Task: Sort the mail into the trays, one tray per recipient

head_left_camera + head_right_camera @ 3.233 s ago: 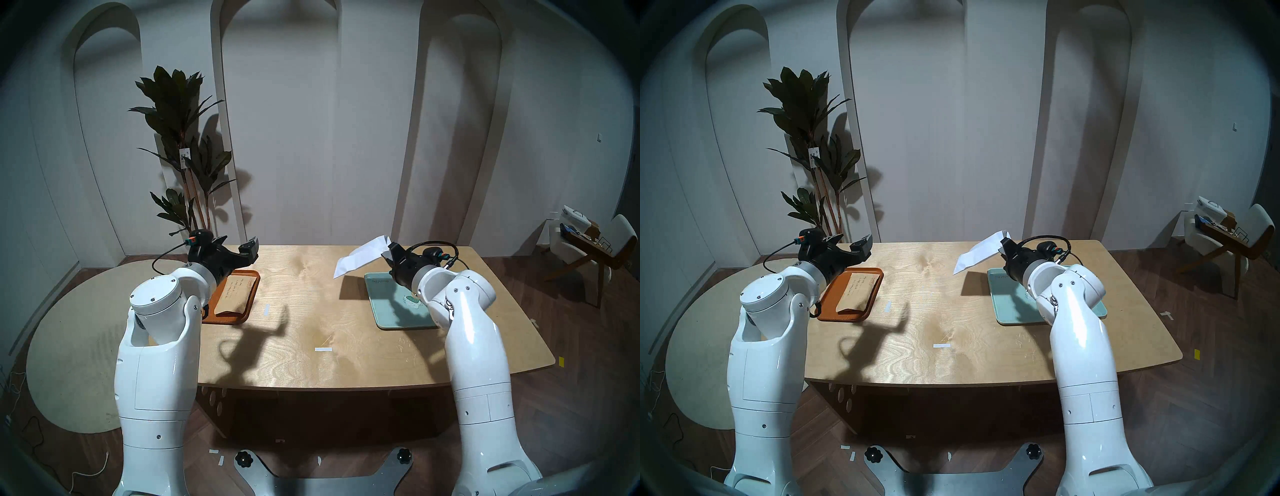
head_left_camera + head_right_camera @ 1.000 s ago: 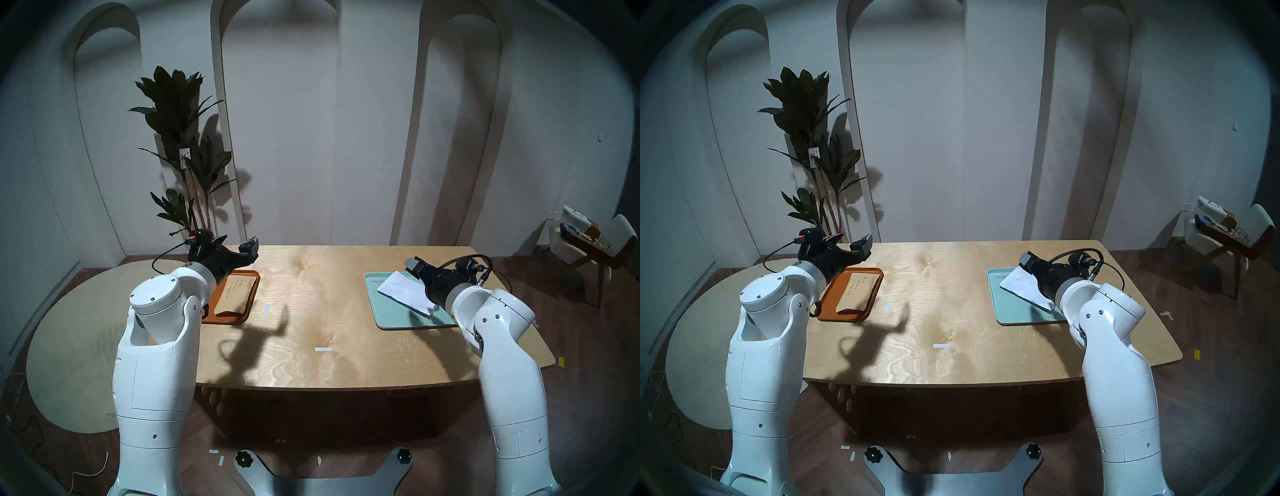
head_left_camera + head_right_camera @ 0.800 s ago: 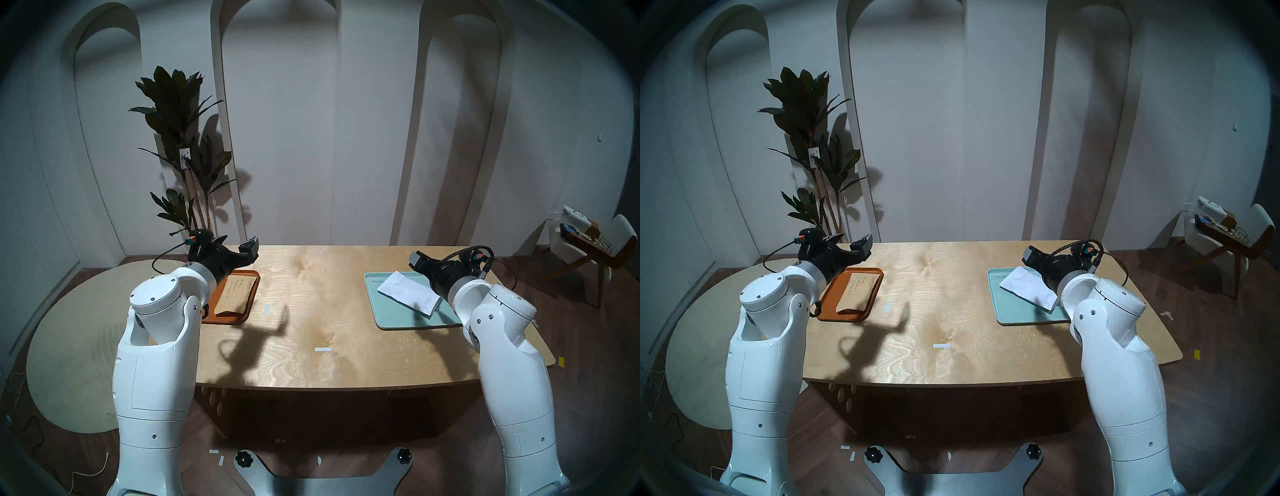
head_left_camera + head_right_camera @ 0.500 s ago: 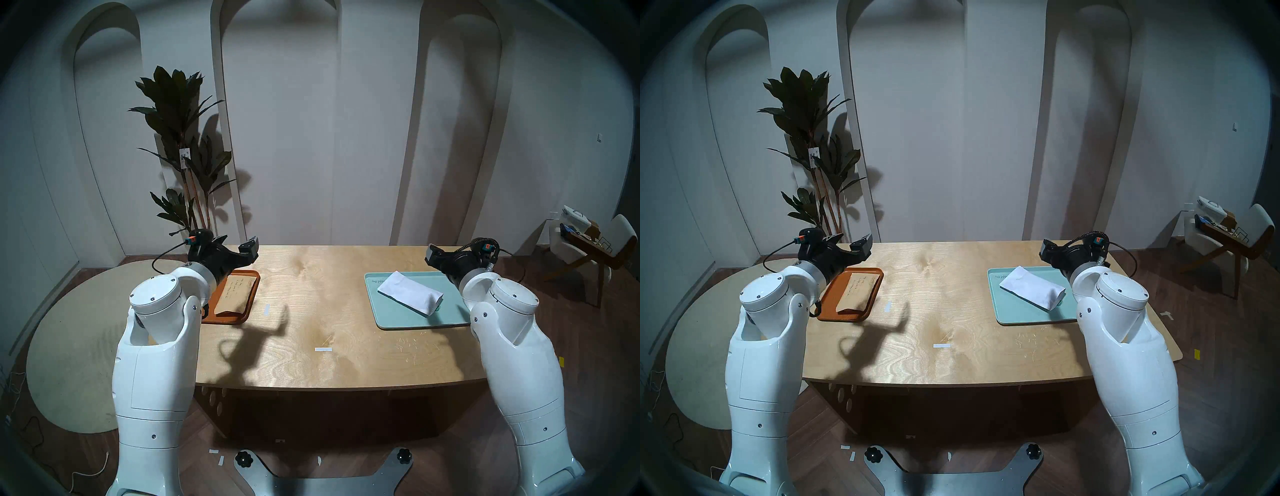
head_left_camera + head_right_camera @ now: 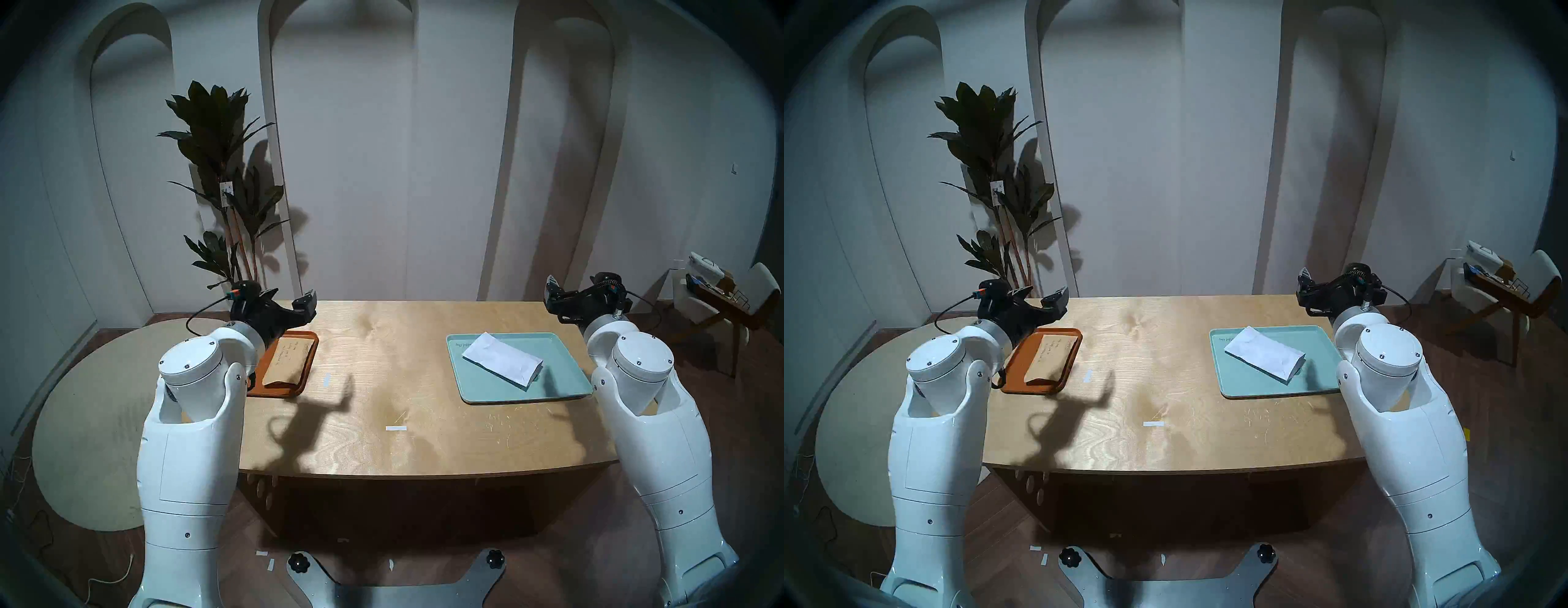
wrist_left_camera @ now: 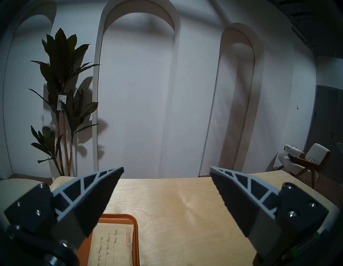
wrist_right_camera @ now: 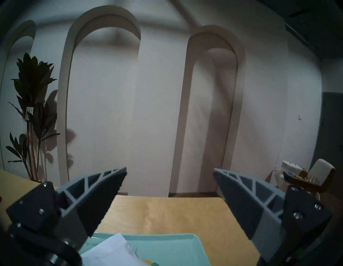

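Observation:
The kraft-brown envelope with handwritten lines lies in the orange-brown tray at the table's left; both also show in the left wrist view. My left gripper hovers open and empty above the tray's far end. The creased white envelope lies askew in the mint-green tray at the right; both show in the right wrist view. My right gripper is open and empty, raised above the tray's far right corner.
Two small white tape strips lie on the wooden table between the trays. A tall potted plant stands behind the table's left corner. A chair with clutter stands at the far right.
My right gripper carried the white envelope down onto the mint-green tray, let it go, then rose and drew back to the right. The left arm has not moved.

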Available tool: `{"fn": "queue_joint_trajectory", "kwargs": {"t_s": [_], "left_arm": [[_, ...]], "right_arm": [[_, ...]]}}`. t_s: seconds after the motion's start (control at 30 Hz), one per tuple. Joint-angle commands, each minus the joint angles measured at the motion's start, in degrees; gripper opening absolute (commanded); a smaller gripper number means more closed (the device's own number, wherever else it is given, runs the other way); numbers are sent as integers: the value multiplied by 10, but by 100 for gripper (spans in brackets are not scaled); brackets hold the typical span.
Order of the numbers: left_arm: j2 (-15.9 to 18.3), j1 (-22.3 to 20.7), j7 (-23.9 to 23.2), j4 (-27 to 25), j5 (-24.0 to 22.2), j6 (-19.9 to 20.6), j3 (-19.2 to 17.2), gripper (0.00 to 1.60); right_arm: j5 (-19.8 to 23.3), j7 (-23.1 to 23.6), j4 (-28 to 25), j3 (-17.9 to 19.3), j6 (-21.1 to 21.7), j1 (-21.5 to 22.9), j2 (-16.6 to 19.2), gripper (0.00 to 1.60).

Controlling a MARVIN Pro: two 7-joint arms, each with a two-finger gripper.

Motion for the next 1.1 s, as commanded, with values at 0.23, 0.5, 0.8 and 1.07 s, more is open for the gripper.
{"fn": "queue_joint_trajectory", "kwargs": {"t_s": [0.23,0.5,0.8,1.07], "left_arm": [[2,-6,4,-12,-1,-7,0,160],[4,-6,6,-12,-3,-8,1,160],[6,-6,8,-12,-5,-9,2,160],[8,-5,10,-12,-8,-9,4,160]], "right_arm": [[-30,-3,-40,12,13,31,29,160],[-41,-9,-61,-31,35,26,14,160],[-38,-16,-66,-40,45,26,10,160],[-38,-18,-67,-40,47,27,10,160]]}}
